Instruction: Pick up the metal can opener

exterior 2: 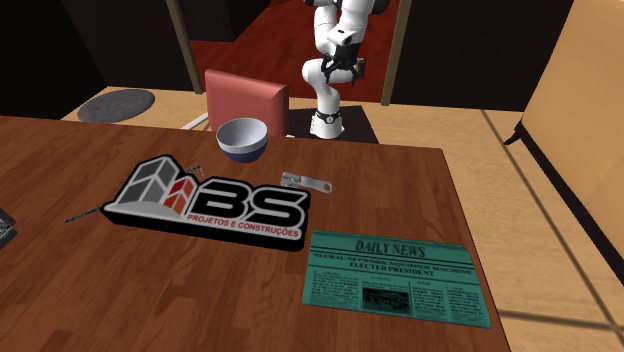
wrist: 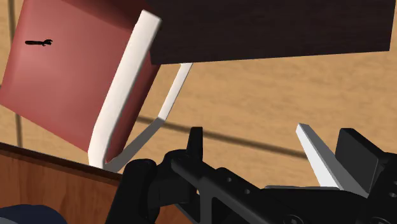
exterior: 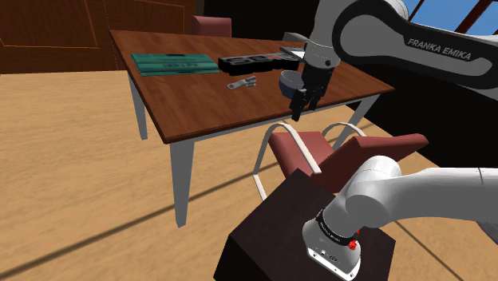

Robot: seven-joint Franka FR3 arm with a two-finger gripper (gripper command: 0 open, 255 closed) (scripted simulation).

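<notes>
At the lower right of the shoulder view, the dark stand (exterior: 267,239) carries the base of the white arm (exterior: 415,195). Just beyond it a red chair (exterior: 339,152) with white armrests stands near the closest edge of the brown tabletop (exterior: 199,112).

Right of the frame's middle, the black gripper (exterior: 304,105) hangs pointing down in front of the tabletop's right part. Its fingers stand apart and clasp nothing. From the wrist view the gripper (wrist: 273,143) shows the same gap, with wooden floor (wrist: 254,95) and a white leg seen through it.

A dark blue bowl (exterior: 289,79) sits right behind the gripper. To its left in the frame, clear of the fingers, the grey can opener (exterior: 243,83) lies flat on the wood. A long black sign (exterior: 254,62) lies just beyond it, and a green newspaper (exterior: 174,62) lies further left.

In the second exterior view the can opener (exterior 2: 306,181) rests beside the sign's right end, lower right of the bowl (exterior 2: 241,138).
</notes>
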